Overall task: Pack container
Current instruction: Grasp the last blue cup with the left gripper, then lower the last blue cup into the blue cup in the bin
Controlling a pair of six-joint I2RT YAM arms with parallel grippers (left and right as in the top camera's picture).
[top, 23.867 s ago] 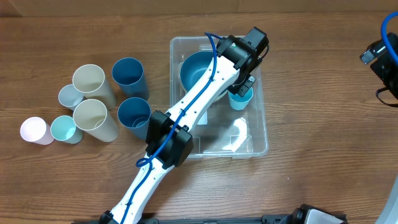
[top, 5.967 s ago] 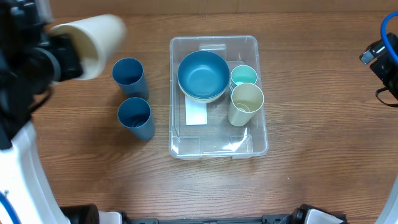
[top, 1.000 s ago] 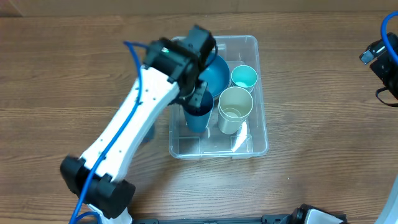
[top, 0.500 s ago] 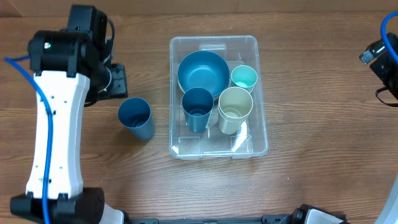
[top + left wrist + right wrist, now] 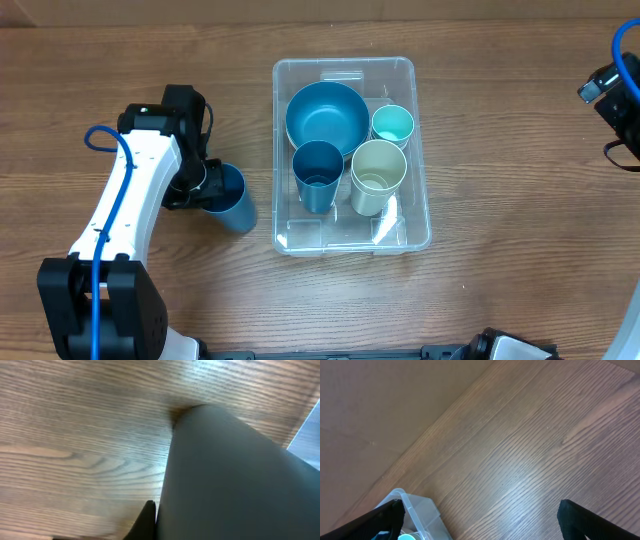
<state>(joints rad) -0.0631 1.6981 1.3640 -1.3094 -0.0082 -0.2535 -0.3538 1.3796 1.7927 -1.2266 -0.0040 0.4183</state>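
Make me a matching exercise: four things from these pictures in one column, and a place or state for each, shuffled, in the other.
1. bowl
2. cream cup
3. blue cup on the table
4. right pincer

A. open, holding nothing
B. in the bin, by its right wall
C. clamped by the left pincer
D. at the bin's far end

Pairs: 1-D, 2-B, 3-C, 4-A.

The container (image 5: 345,63) is clear, bowl (image 5: 327,118) blue, cup (image 5: 232,198) dark blue, table (image 5: 500,150) woodgrain brown.
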